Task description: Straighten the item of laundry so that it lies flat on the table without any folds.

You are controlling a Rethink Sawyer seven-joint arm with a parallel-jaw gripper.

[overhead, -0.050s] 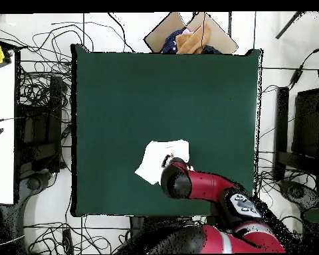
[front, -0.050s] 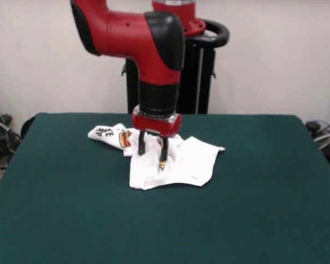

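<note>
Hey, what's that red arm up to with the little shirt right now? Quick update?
Gripper down on the shirt, fingers wide open, cloth between them. Shirt bunched and folded, not flat, on the green table. Nothing else on the table.

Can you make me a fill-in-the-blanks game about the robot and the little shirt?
1. The shirt lies on a table whose top is dark ____.
2. The gripper comes down onto the ____.
3. The shirt looks ____, not flat.
4. The robot arm is red and ____.

Missing words: green; shirt; crumpled; black.
</note>
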